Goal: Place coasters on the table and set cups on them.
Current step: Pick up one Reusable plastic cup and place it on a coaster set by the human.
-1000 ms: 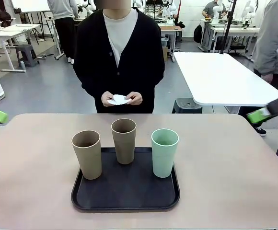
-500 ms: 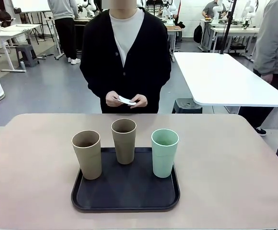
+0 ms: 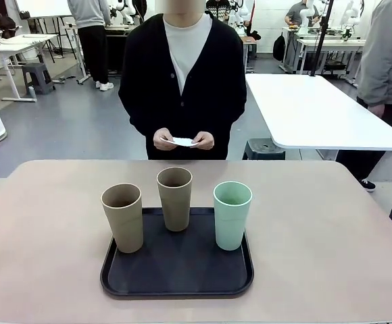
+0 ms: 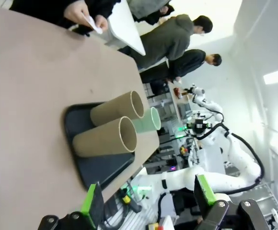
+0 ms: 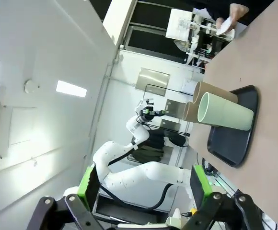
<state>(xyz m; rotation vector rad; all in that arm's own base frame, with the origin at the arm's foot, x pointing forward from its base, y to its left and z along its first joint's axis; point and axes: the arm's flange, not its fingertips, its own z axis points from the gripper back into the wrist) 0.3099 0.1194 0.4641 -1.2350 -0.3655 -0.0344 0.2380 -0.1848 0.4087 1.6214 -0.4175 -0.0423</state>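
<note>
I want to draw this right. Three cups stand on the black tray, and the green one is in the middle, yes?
Not quite. All three do stand on the black tray, but the green cup is at the robot's right end; a beige-brown cup is in the middle. The front view shows it.

Black tray (image 3: 176,270) centre; white table (image 3: 317,111) back right; stool (image 3: 39,75) back left.

My left gripper (image 4: 147,199) has its jaws spread wide. My right gripper (image 5: 144,184) gapes likewise, rolled onto its side.
</note>
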